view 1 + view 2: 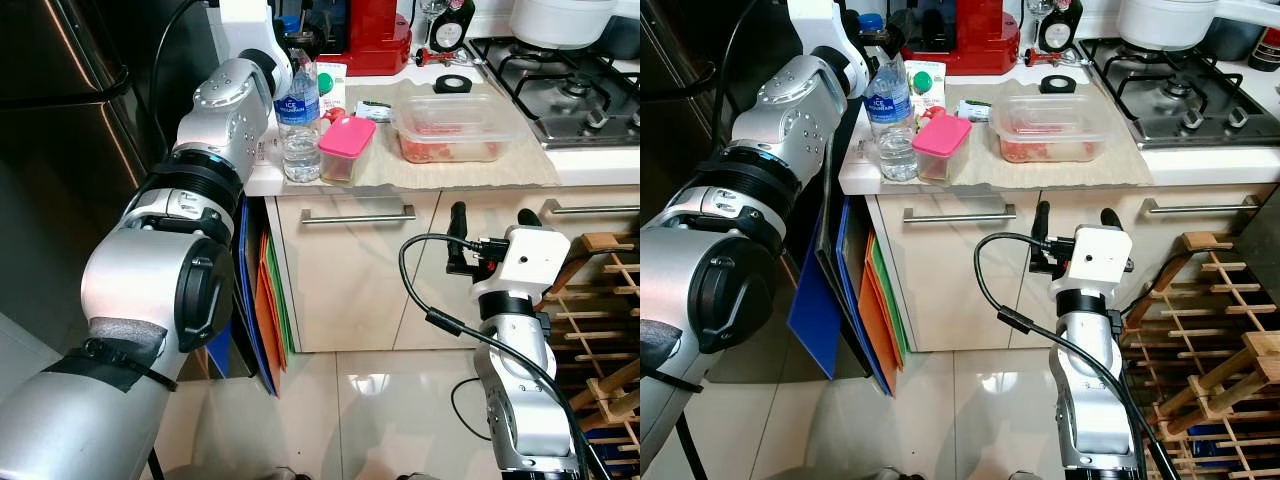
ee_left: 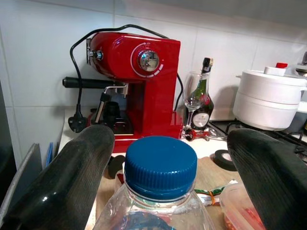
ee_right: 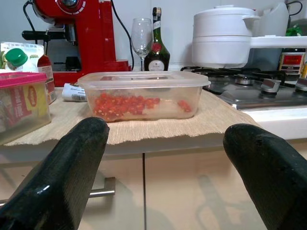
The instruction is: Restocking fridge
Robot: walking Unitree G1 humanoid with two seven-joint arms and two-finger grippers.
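A clear water bottle (image 1: 299,120) with a blue cap (image 2: 160,165) stands at the counter's left corner. My left gripper (image 2: 170,143) is open around its top, one black finger on each side of the cap without touching it. Beside the bottle sits a pink-lidded tub (image 1: 346,145), and further right a clear lidded container (image 1: 450,128) holding red food. A carton with a green cap (image 1: 330,85) stands behind them. My right gripper (image 1: 493,222) is open and holds nothing, in front of the cabinet drawers below the counter edge. The dark fridge (image 1: 60,120) is on the left.
A red coffee machine (image 1: 375,35), wine bottle (image 3: 156,45), glass (image 3: 141,33) and tape roll (image 1: 452,84) stand at the back. The hob (image 1: 560,85) with a white pot (image 1: 560,20) lies right. A wooden rack (image 1: 605,320) and coloured boards (image 1: 265,300) flank the cabinet.
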